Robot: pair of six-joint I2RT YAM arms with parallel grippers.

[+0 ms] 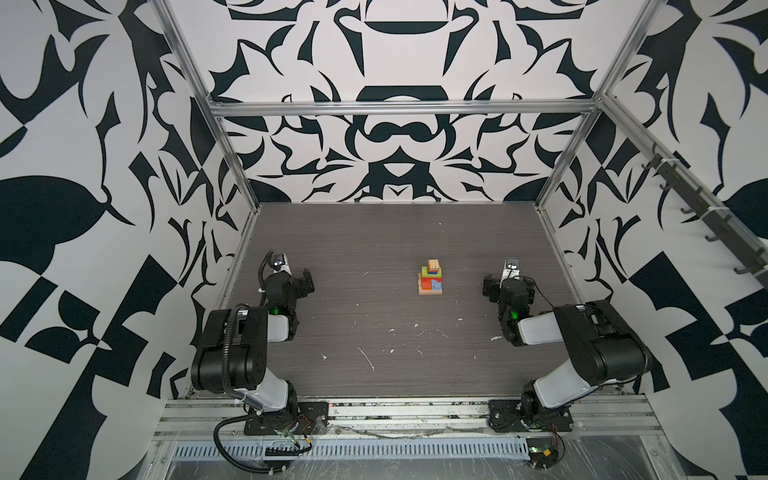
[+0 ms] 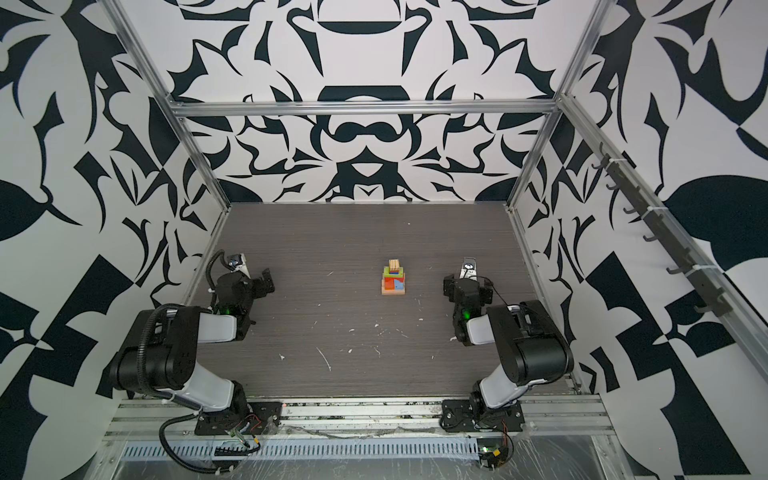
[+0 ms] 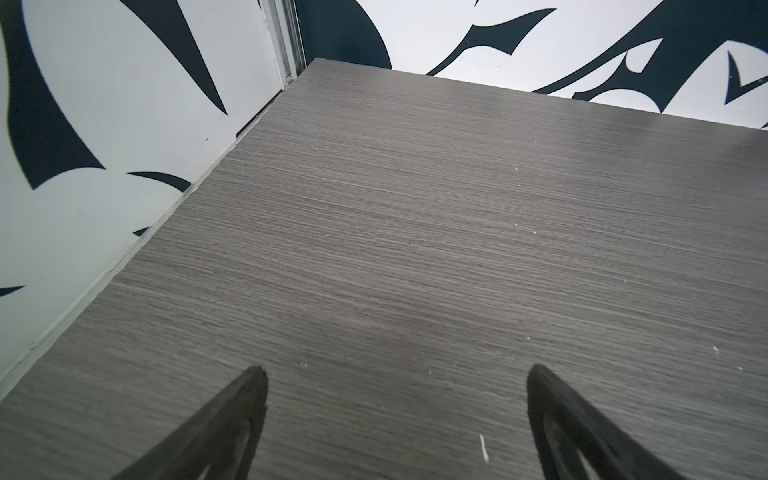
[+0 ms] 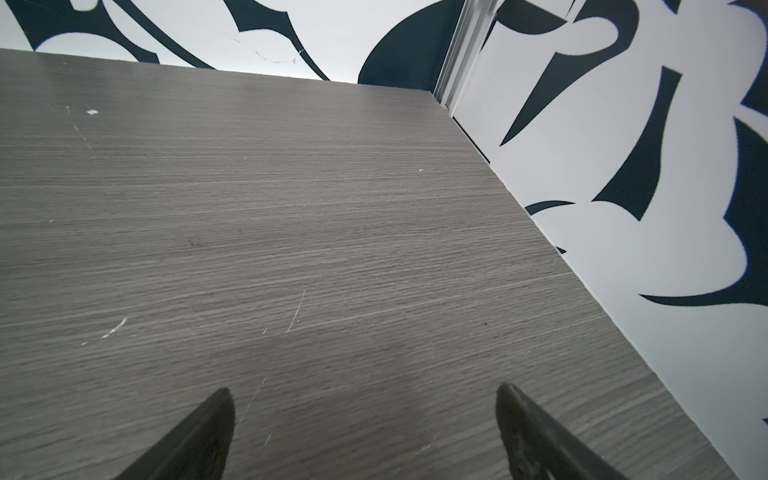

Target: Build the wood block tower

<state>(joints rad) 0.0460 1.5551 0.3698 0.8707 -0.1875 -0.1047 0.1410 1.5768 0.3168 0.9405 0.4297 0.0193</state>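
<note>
Your wood block tower [image 1: 430,279] stands on the tabletop [image 1: 365,365] between the left jaws and the right jaws, well apart from both. Both are spread and empty. A careless inward reach could topple the stepped stack.

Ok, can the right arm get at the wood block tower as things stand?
Likely yes: the tabletop between the open, empty right claw and the wood block tower is bare, and the left claw sits off on the other side.
</note>
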